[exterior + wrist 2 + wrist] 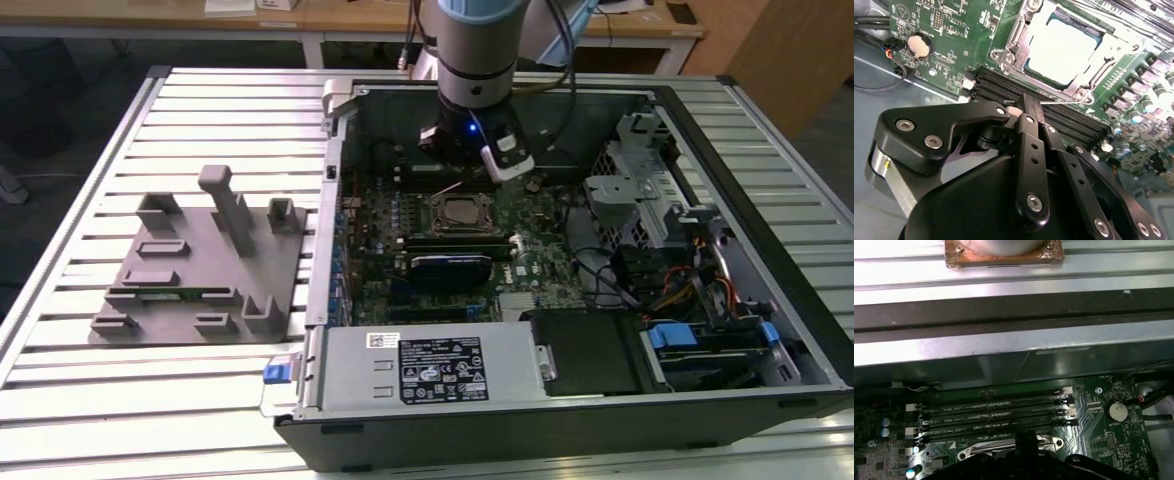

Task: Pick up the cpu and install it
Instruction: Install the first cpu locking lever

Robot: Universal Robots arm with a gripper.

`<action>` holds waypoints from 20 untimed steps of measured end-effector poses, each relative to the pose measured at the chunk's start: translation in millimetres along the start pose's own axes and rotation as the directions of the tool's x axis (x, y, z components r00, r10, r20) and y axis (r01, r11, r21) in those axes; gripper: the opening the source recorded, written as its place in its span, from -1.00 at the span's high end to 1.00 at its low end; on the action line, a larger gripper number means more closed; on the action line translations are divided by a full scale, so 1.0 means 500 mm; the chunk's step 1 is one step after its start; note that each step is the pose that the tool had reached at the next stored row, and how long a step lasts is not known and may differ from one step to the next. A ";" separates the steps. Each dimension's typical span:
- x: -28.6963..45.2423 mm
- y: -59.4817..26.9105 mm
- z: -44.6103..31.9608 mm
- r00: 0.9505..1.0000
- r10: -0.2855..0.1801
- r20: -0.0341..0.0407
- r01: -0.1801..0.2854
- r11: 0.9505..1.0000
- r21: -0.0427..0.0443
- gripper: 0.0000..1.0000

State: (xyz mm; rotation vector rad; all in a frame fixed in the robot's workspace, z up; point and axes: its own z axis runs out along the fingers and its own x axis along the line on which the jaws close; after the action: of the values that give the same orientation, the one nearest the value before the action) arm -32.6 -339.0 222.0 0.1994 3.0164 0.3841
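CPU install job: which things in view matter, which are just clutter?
Job: cpu, sitting in the socket frame; gripper near the memory slots.
Clutter: grey fixture; power supply; coin battery.

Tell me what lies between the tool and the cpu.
In the second wrist view, a row of black memory slots runs across between the tool and the cpu, which sits inside its socket frame.

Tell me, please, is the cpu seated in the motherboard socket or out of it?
In. In the second wrist view the cpu lies flat inside the metal socket frame on the motherboard.
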 end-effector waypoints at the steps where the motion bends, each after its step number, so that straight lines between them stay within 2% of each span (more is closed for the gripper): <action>1: 0.000 -0.001 0.002 1.000 0.000 0.004 0.000 1.000 0.000 0.79; 5: 0.001 -0.003 0.011 1.000 0.003 0.013 -0.003 1.000 0.004 0.79; 8: 0.002 -0.004 0.015 0.999 0.020 0.025 -0.020 1.000 0.014 0.79; 11: 0.002 -0.004 0.015 0.999 0.041 0.035 -0.042 0.999 0.020 0.79; 20: 0.019 -0.003 0.014 0.997 0.063 0.042 -0.064 0.998 0.022 0.79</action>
State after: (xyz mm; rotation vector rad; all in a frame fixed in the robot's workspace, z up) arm -41.6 -337.2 214.0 0.3025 2.9805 0.3459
